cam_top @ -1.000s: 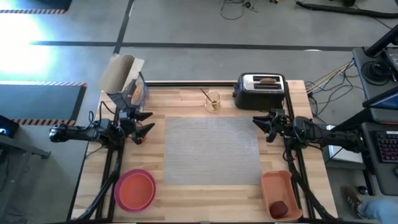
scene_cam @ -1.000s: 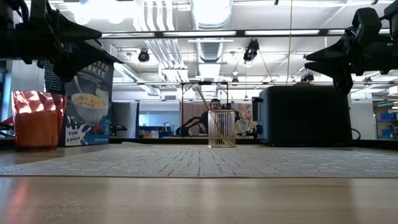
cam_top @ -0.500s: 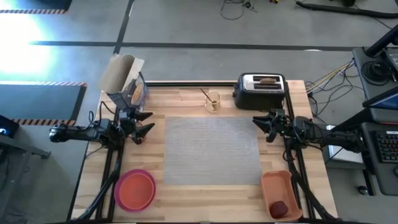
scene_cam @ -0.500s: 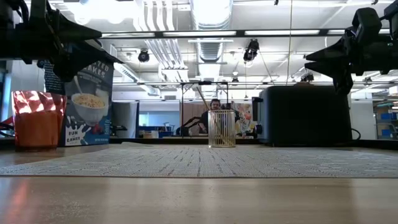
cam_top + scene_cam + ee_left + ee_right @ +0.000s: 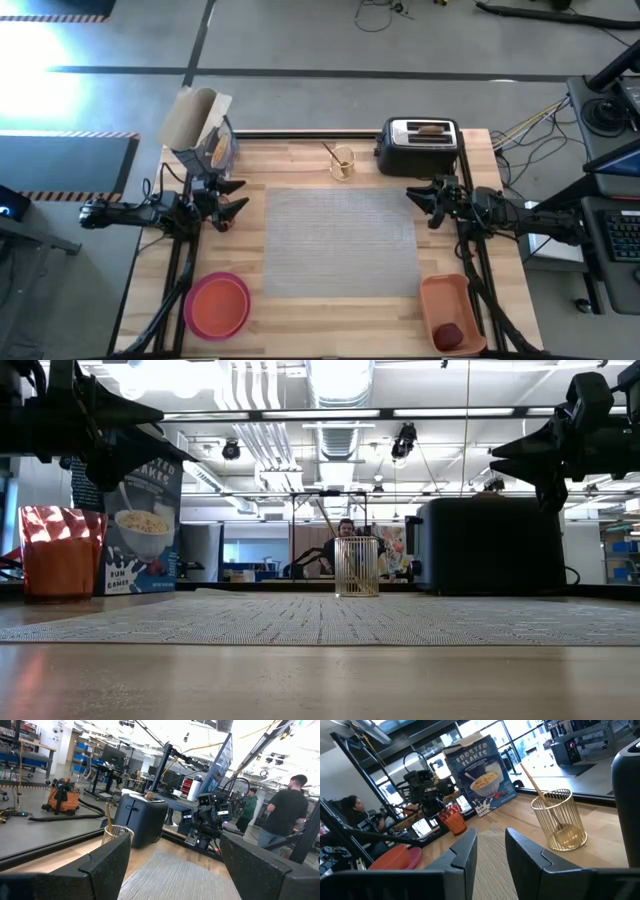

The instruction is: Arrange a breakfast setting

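Note:
My left gripper (image 5: 244, 196) hangs open and empty above the table's left side, over the small orange cup (image 5: 58, 550), which stands on the wood. My right gripper (image 5: 418, 205) hangs open and empty at the right, in front of the toaster. The pink plate (image 5: 193, 322) carries the orange-red bowl (image 5: 217, 301) at the near left. The gold spoon (image 5: 536, 786) stands in a gold wire holder (image 5: 342, 165) at the far middle. The brown toast slice (image 5: 431, 128) sticks up from the toaster's slot. The dark red fruit (image 5: 450, 333) lies in the orange tray.
A grey placemat (image 5: 345, 240) covers the table's middle. The black-and-silver toaster (image 5: 419, 147) stands at the far right, a cereal box (image 5: 200, 125) at the far left, and the orange tray (image 5: 447, 300) at the near right. People stand in the room beyond the table.

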